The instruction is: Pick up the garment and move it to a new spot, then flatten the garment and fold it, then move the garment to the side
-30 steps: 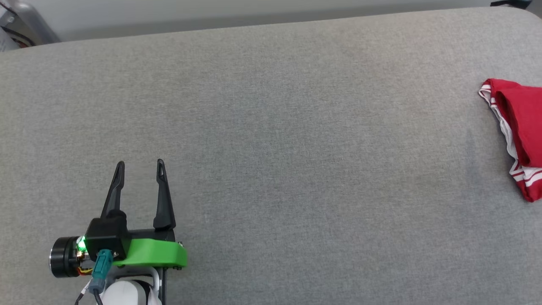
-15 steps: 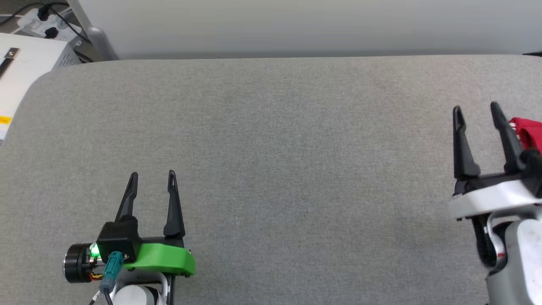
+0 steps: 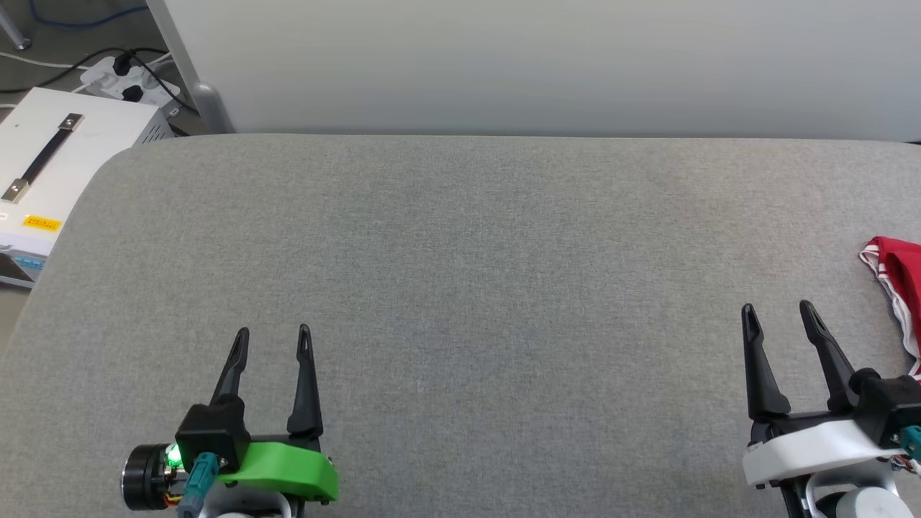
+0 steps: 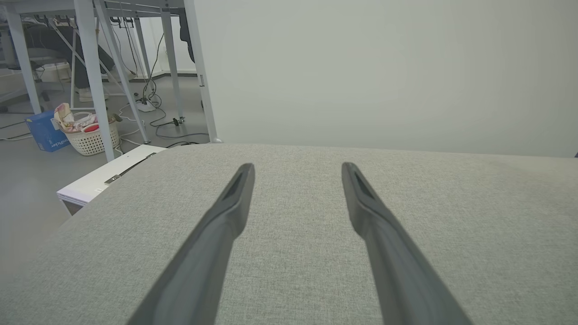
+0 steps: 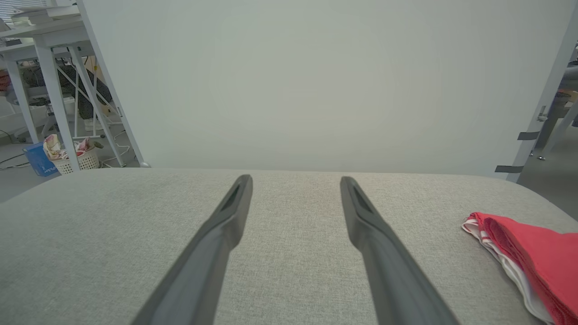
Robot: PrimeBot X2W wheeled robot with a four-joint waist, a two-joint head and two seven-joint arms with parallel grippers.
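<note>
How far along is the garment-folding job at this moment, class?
Done, apparently: the garment lies in layers at the grey table's right side, partly out of frame, so fold quality is unclear. In hand: nothing; the left gripper and right gripper are open and empty. Left: probably nothing.

Black tapered fingers (image 3: 306,381), green bracket (image 3: 288,471) (teal plug (image 3: 201,471)), white bracket (image 3: 813,442)

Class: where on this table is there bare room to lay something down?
Bare: the broad middle of the grey table between the left end effector and the right end effector, back to its far edge. Crowded: the right edge, where the garment lies.
</note>
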